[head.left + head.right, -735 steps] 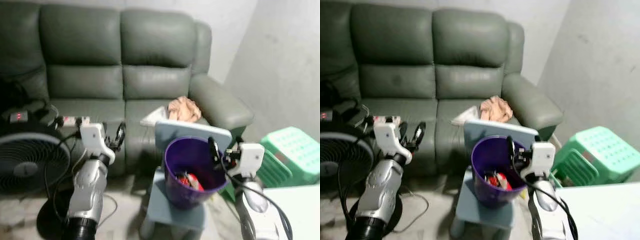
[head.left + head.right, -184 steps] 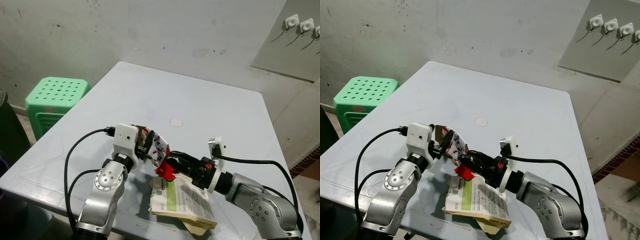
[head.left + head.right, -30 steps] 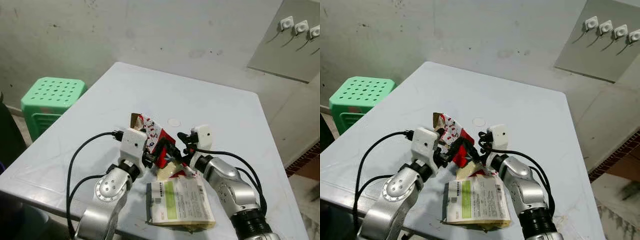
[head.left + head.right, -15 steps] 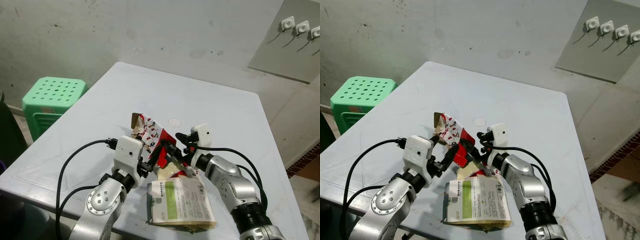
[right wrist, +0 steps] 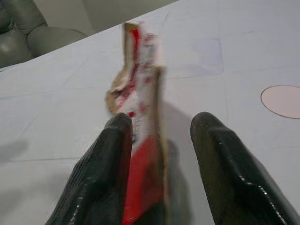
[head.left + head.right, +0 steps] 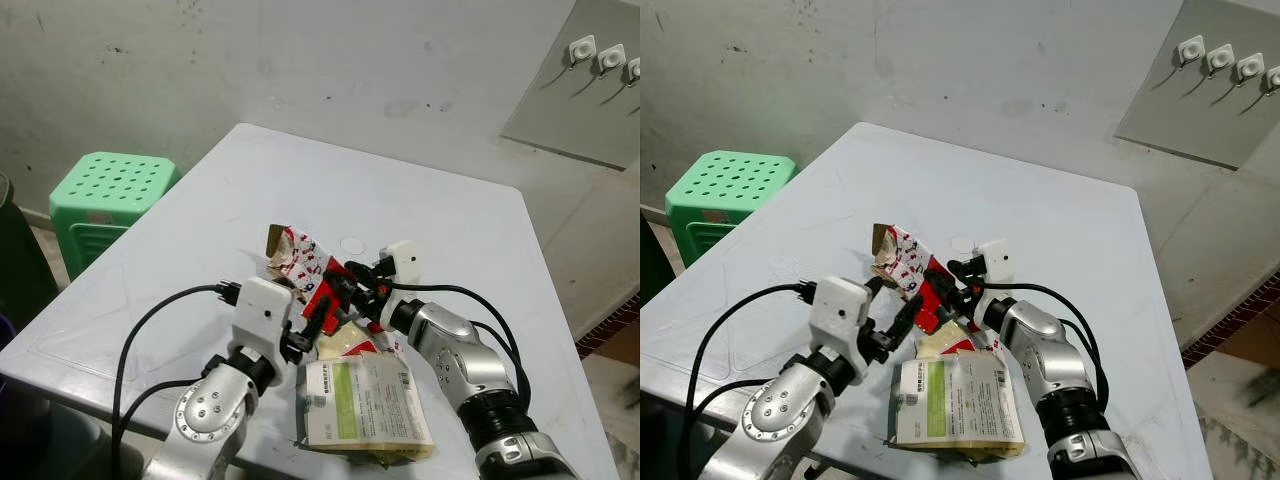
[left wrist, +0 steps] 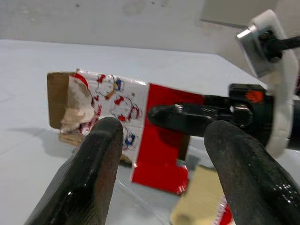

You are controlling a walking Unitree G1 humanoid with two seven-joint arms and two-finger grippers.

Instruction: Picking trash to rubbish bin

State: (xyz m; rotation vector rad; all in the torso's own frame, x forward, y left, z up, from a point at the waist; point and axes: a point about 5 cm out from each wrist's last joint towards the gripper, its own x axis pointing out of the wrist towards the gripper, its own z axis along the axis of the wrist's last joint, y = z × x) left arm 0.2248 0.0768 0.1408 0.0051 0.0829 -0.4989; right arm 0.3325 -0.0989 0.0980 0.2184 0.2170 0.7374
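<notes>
— Cardboard, flattened and torn, is what I look at: a red and white printed carton (image 6: 308,277) with small cartoon figures on the white part and a plain red panel at the lower end. One end is ripped, so brown board and crumpled white paper show there.

— Where is it?

— It stands tilted over the pale grey table (image 6: 440,220), near the middle, above a cream paper packet with a green and white label (image 6: 362,404) that lies flat near the table's front edge. In my right wrist view I see the carton on its edge, thin, between my two black fingers.

— Which of your hands has it?

— My right gripper (image 6: 342,290) reaches from the right side, fingers apart, with the red panel between them; one finger lies against that panel in the left wrist view. I cannot tell if both fingers press the board.

— And the left one?

— My left gripper (image 6: 313,322) is just beside the lower red end of the carton, with its fingers spread wide and nothing between them. It points at the carton but does not touch it.

— Anything else around?

— A green plastic stool with holes in the seat (image 6: 112,189) stands on the floor, left of the table. A round mark (image 6: 352,244) is on the tabletop just behind the carton.
</notes>
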